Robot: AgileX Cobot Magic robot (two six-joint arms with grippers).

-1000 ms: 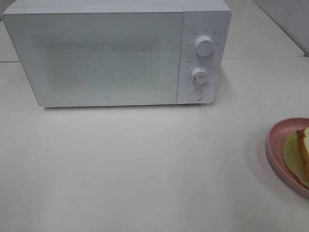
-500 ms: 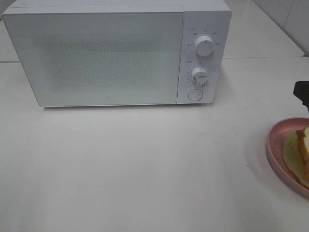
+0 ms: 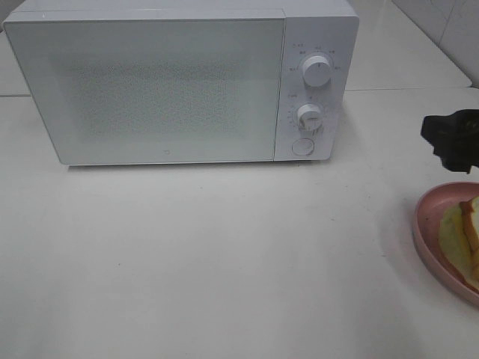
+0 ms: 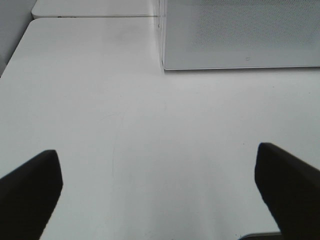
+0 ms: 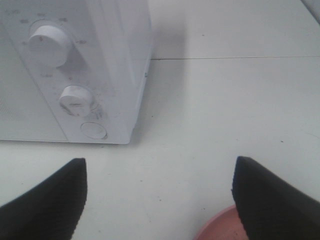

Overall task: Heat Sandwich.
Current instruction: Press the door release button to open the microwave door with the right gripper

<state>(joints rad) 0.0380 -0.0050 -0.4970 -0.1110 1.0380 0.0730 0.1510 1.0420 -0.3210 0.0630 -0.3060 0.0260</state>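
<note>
Near the pink plate point(image 3: 423, 218) at right, the right gripper point(image 3: 451, 140) is held spread and empty, as is the left gripper point(image 4: 160, 192); the sandwich point(image 3: 462, 238) may be spilled if the rim is clipped.

- Microwave point(image 3: 172, 82): white casing, smooth, low sheen; painted metal or plastic, I cannot tell.
- Microwave door point(image 3: 157, 90): glazed-looking panel, fine dotted mesh behind it.
- Knobs point(image 3: 317, 71): white, plastic-looking, smooth.
- Table point(image 3: 224, 254): off-white, smooth, dull sheen.
- Plate point(image 3: 426, 224): pink, smooth, faintly speckled; material unclear.
- Sandwich point(image 3: 471, 224): bread, matt, soft-looking.
- My right gripper point(image 5: 159, 200): pads point(image 5: 270, 200) black, matt, finely ribbed.
- My left gripper point(image 4: 159, 195): fingers point(image 4: 25, 195) black, matt.
</note>
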